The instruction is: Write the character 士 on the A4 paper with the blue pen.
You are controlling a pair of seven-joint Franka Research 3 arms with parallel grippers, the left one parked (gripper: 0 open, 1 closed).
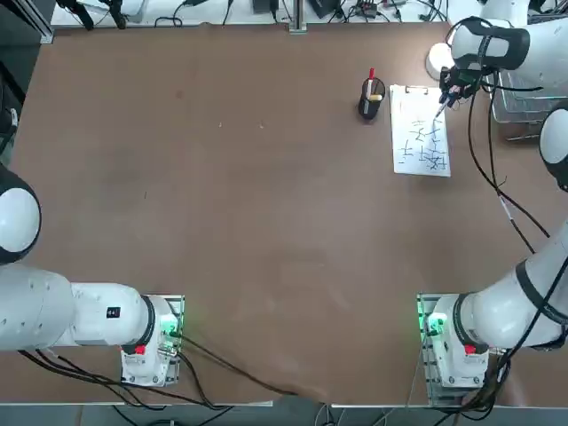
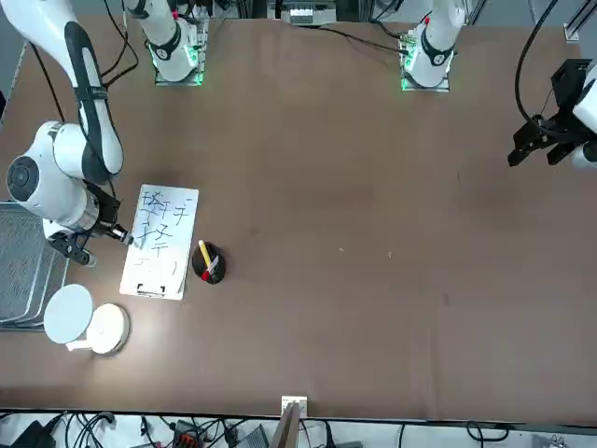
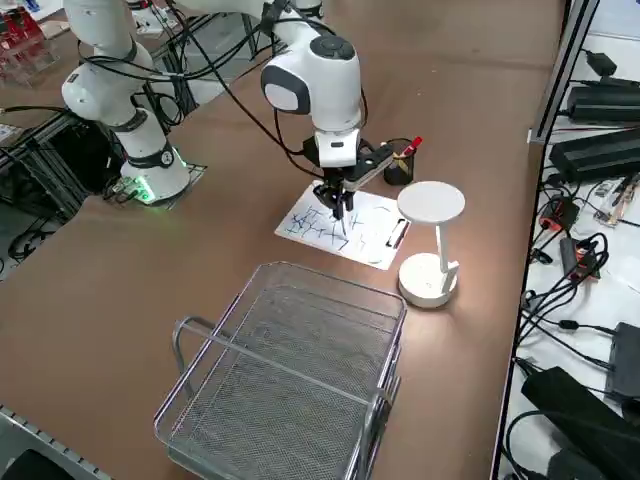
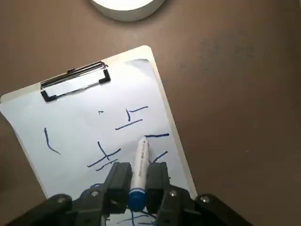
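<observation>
The A4 paper [image 1: 419, 142] [image 2: 159, 245] [image 3: 355, 235] lies clipped on a board at the table's far right, with several blue handwritten strokes on it. My right gripper [image 4: 138, 172] [image 1: 453, 93] [image 3: 335, 195] hovers over the sheet, shut on the blue pen [image 4: 139, 157]. The pen [image 1: 439, 110] points down at the paper. Its tip meets the sheet beside a short horizontal stroke [image 4: 156, 136] close to one long edge, about halfway along it. Whether the tip presses the paper or hangs just above it, I cannot tell.
A black pen holder [image 1: 371, 99] [image 2: 207, 263] with a red-topped pen stands just left of the sheet. A white desk lamp [image 3: 430, 250] [image 2: 84, 317] is beyond the clip end. A wire basket [image 3: 290, 370] sits at the table's right edge.
</observation>
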